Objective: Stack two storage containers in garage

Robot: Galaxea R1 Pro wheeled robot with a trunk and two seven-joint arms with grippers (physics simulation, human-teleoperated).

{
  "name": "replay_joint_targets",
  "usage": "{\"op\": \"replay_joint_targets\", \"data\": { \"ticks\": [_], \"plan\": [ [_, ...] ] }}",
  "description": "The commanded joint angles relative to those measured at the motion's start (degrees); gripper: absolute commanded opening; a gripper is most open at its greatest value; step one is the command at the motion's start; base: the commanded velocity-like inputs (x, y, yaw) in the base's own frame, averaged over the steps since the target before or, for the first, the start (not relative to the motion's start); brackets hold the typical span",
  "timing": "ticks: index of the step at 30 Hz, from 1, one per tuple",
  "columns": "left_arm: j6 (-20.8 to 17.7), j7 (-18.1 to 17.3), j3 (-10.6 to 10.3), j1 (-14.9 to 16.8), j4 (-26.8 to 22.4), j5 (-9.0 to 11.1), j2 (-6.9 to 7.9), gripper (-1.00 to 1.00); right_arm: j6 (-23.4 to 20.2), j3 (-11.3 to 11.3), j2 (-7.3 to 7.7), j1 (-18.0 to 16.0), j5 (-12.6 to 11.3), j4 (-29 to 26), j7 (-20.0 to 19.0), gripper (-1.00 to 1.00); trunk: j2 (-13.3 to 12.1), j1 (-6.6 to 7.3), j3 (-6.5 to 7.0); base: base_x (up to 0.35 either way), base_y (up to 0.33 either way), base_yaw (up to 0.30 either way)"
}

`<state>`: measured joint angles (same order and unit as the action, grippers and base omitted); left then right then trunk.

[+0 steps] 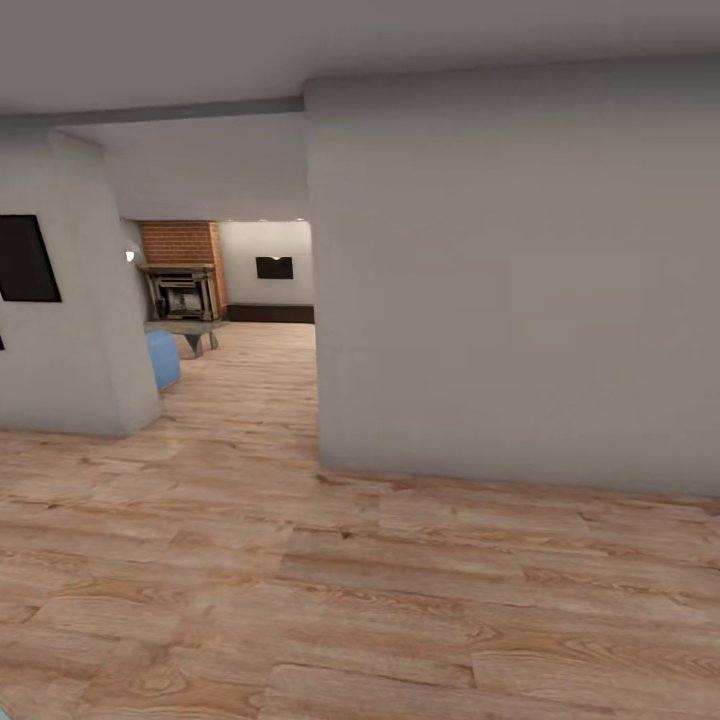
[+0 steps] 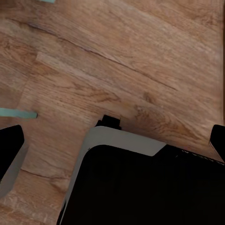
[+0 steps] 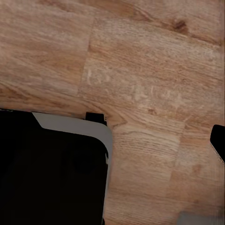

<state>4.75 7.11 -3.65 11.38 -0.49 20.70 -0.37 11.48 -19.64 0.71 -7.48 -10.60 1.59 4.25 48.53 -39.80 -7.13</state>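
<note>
The two storage containers and the garage are out of view. Past an opening ahead on the left lies the living room (image 1: 262, 340), with a brick fireplace (image 1: 181, 268) and the corner of a blue sofa (image 1: 163, 358). My left gripper (image 2: 115, 147) is open over the wood planks, a black fingertip (image 2: 10, 146) at each side and nothing between them. My right gripper (image 3: 112, 143) also hangs open and empty, with one fingertip (image 3: 219, 140) showing at the picture's edge. Both wrist views look down on my black, grey-rimmed base (image 2: 126, 140).
A broad pale wall (image 1: 510, 290) stands close ahead on the right, its corner at the opening. A second wall section (image 1: 75, 330) with a dark frame (image 1: 25, 258) borders the left side. A low table (image 1: 190, 330) stands before the fireplace. Light wood planks (image 1: 350, 600) run forward.
</note>
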Motion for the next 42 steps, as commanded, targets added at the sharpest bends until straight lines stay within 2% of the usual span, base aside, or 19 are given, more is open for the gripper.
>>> {"op": "replay_joint_targets", "data": {
  "ticks": [1,18,33,42],
  "plan": [
    [0.2,0.2,-0.4,0.0,0.0,0.4,-0.01,1.00,0.3,-0.5,-0.02,-0.1,-0.5,0.2,0.0,1.00,0.1,-0.04,-0.08,0.321,0.000,0.000],
    [0.2,0.2,-0.4,0.0,0.0,0.4,-0.02,1.00,0.3,-0.4,-0.33,-0.1,-0.6,0.2,0.0,1.00,0.1,-0.04,-0.08,0.321,0.000,0.005],
    [0.2,0.2,-0.4,0.0,0.0,0.4,-0.05,1.00,0.3,-0.3,-0.04,-0.1,-0.6,0.2,-0.1,1.00,0.1,-0.04,-0.08,0.321,0.000,0.222],
    [0.2,0.2,-0.4,0.0,0.0,0.4,-0.07,1.00,0.3,-0.4,0.15,-0.1,-0.6,0.2,-0.1,1.00,0.1,-0.04,-0.08,0.321,0.000,0.043]
  ]
}}
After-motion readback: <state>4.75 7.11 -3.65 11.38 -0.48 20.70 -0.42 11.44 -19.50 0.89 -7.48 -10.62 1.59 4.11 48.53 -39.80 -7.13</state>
